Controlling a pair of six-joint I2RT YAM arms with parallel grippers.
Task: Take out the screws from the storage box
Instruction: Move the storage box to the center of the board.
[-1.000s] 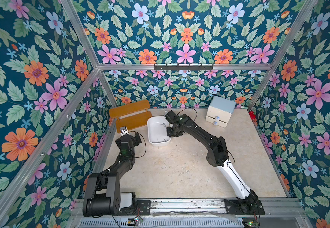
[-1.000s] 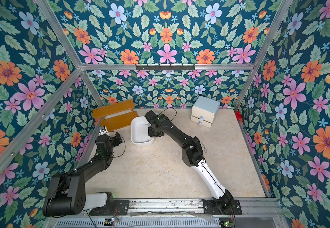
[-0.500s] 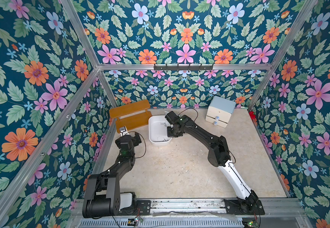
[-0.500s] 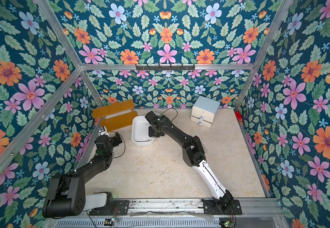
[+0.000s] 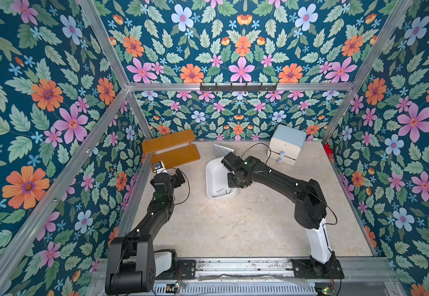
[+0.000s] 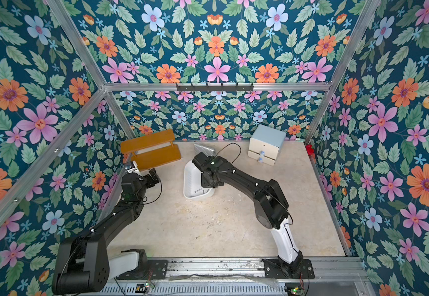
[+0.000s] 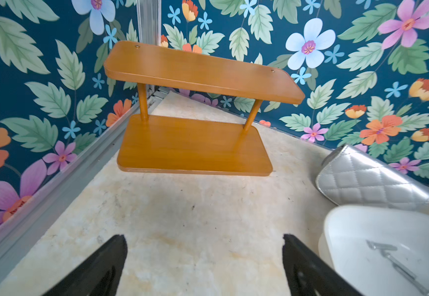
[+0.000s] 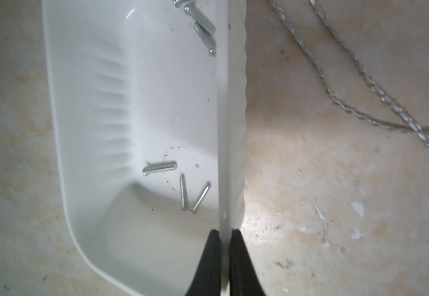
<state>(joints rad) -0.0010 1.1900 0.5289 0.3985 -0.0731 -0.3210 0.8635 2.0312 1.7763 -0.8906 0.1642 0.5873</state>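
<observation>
At the box wall, right wrist view: right gripper (image 8: 225, 232) pinched narrow on the thin side wall of the white box (image 8: 136, 128), one finger inside, one outside.
Screws, same view: three loose screws (image 8: 182, 189) lie on the box floor close to the gripped wall, and a few more at the far end. None seen out on the counter (image 8: 336, 205).
Chain, same view: silver chain (image 8: 362, 79) lies on the counter outside the box, not touching it.
Left wrist view: left gripper (image 7: 204, 238) spread wide, holding nothing, over bare counter. Orange shelf (image 7: 195, 146) ahead. Silver quilted purse (image 7: 369, 179) just beyond the box, with screws visible inside the box.
Both top views: box sits toward the back of the counter, between the shelf and the cream cabinet (image 5: 286, 144). Right gripper is down at the wall on the cabinet side; left gripper is well apart, near the shelf. Box looks slanted, as if one side were raised; cannot confirm.
Step in hand (judged): wall gripped, box being pulled forward toward the middle of the counter.
Next move calls for: drawing the box slowly on toward open counter, with the screws still inside. The thin wall may flex or slip.
</observation>
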